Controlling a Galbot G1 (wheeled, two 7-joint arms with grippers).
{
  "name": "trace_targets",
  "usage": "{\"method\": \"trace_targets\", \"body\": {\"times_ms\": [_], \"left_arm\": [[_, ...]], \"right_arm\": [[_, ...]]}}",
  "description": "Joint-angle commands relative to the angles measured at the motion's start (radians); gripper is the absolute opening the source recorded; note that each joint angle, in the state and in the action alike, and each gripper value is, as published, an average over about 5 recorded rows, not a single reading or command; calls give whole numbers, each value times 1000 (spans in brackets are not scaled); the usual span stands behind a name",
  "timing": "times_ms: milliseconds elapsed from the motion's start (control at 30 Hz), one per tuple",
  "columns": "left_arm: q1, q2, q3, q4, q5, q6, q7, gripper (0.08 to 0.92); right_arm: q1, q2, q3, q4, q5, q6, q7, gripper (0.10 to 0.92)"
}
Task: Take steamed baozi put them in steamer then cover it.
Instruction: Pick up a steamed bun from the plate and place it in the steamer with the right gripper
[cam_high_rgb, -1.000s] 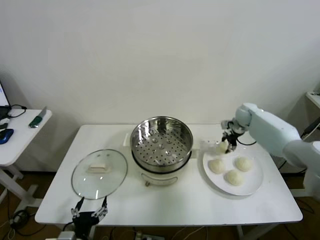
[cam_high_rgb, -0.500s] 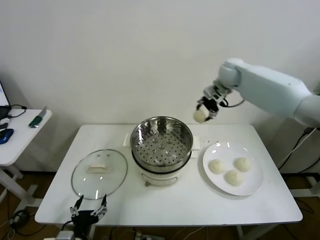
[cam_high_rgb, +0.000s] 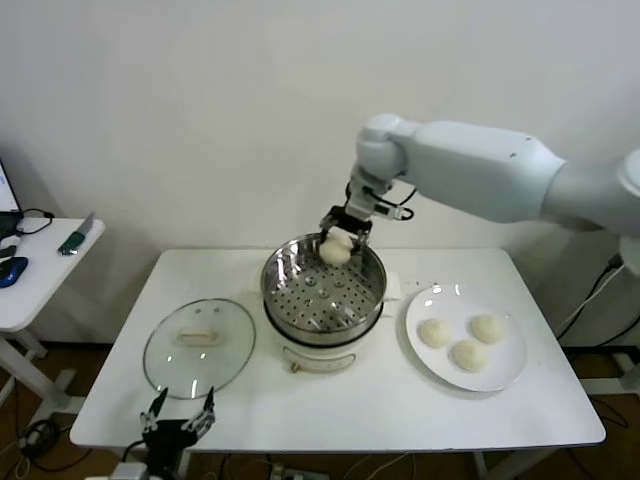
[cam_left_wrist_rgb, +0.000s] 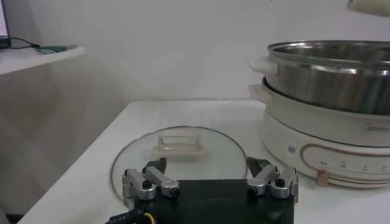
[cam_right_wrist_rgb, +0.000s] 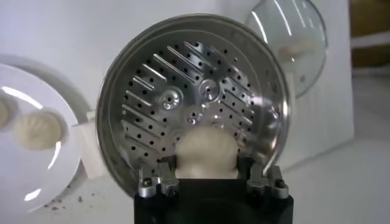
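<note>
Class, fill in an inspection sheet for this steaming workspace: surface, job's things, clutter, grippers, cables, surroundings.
Surface: white table, bare at the front.
Job's things: steamer open and empty; three baozi on the plate; one baozi held over the basket; glass lid flat on the table.
Clutter: knife, mouse and laptop on the side table.
Grippers: right gripper shut on a baozi above the steamer; left gripper open, parked at the table's front edge by the lid.
Cables: black cable on the side table.
Surroundings: white wall; side table to the robot's left.

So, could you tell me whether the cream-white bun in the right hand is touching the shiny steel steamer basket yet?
Apart. Head view: the right hand holds the cream-white bun above the shiny steel steamer basket, clear of its perforated floor.
</note>
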Motion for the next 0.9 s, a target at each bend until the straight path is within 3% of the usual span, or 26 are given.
{"method": "trace_targets", "body": {"times_ms": [33,567,900], "left_arm": [[3,2,-1,-4,0,-1,-1,823],[-11,7,-5,14,-4,-5,-6,823],[-18,8,-4,25,-5,-9,-7,823]], "right_arm": [[-122,96,27,-153,-203,196,31,653],[-254,233,134,-499,-281,284,54,653],[-287,291,163,-596,-289,320,64,678]]}}
